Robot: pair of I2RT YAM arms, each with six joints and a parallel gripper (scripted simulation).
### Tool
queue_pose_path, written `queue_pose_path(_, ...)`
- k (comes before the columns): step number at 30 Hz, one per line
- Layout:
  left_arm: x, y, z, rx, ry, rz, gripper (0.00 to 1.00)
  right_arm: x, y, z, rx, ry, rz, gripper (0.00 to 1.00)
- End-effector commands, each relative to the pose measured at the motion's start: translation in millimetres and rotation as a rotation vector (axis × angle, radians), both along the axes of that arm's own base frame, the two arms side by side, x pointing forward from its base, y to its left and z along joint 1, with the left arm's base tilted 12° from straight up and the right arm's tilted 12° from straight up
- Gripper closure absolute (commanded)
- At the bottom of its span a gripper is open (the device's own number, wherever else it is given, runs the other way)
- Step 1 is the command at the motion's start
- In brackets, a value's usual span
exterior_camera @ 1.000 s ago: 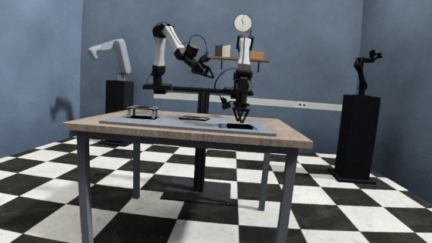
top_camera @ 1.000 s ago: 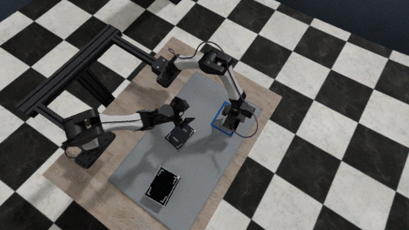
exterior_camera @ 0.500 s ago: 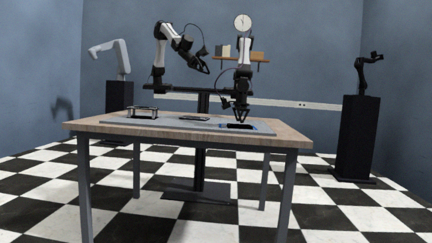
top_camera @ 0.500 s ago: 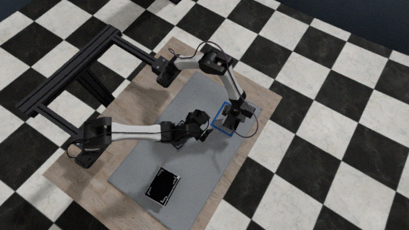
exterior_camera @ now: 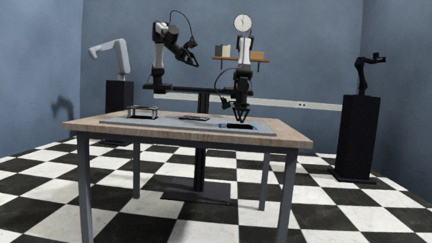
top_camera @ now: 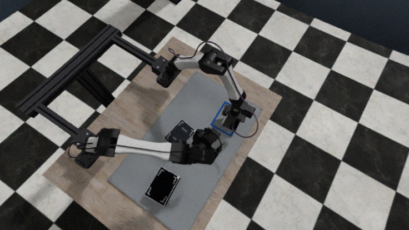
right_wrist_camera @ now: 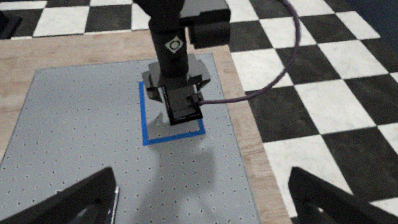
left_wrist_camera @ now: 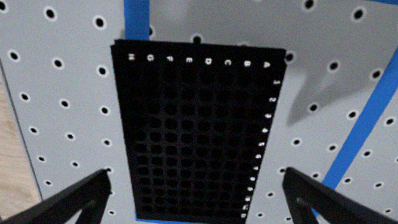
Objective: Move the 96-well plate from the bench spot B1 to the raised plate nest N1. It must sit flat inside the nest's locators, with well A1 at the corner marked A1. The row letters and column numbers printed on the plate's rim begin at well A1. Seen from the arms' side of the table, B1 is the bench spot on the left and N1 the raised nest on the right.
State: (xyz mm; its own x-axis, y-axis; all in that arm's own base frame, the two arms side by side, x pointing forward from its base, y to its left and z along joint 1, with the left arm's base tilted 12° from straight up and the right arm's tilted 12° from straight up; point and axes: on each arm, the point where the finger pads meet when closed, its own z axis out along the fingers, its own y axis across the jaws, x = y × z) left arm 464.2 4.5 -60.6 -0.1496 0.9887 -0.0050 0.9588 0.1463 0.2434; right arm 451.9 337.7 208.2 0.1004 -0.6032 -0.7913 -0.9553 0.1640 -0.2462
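Left-wrist view: the left gripper [top_camera: 230, 125] [exterior_camera: 241, 120] [left_wrist_camera: 196, 177], spread and empty, has space beside both long edges of the 96-well plate [exterior_camera: 240, 126] [left_wrist_camera: 192, 135]; the right gripper [exterior_camera: 198, 65] [right_wrist_camera: 201, 175] is spread too.
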Motion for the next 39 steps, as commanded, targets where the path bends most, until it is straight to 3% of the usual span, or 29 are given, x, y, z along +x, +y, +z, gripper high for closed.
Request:
queue_pose_path(1,5.0,-1.5,8.2,0.002,-0.017,-0.004,0.00,-12.5,0.4,9.0,-0.023,0.041,0.098,0.00)
queue_pose_path(9,4.9,-1.5,8.2,0.002,-0.017,-0.004,0.00,-7.9,-1.8,25.8,-0.011,0.001,0.096,0.00)
queue_pose_path(24,3.9,-1.5,7.7,0.003,-0.009,-0.010,0.00,-7.8,-1.8,25.9,-0.010,0.002,0.095,0.00)
queue_pose_path(30,-2.4,-1.6,21.0,0.002,0.038,-0.068,0.00,-7.8,-1.8,25.9,-0.010,0.002,0.095,0.00)
queue_pose_path(39,3.1,0.7,3.0,0.004,0.045,-0.058,0.00,-7.8,-1.8,25.9,-0.010,0.003,0.095,0.00)
